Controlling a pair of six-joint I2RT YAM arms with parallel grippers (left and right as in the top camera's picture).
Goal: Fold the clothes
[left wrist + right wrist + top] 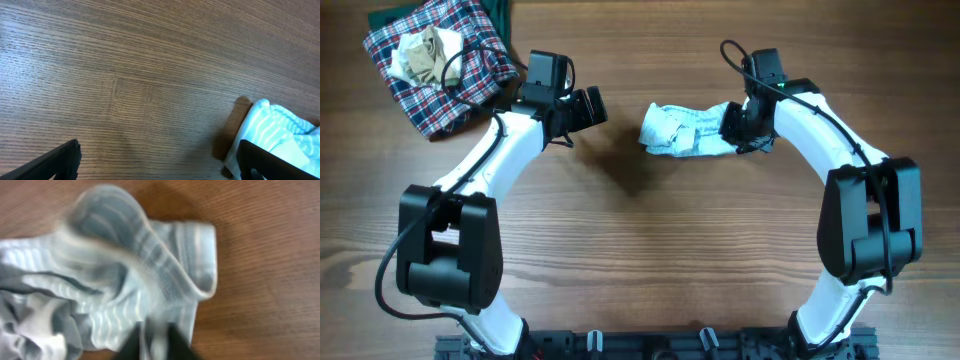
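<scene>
No word, number, brand mark or sign can be read in any of the three views — not on the desk (650,260), the striped clothes (680,130), the plaid cloth (430,95) or the black arm housings (450,250). The right wrist view is blurred, and the marks on the fabrics there and overhead are woven stripes and checks only — no lettering.
</scene>
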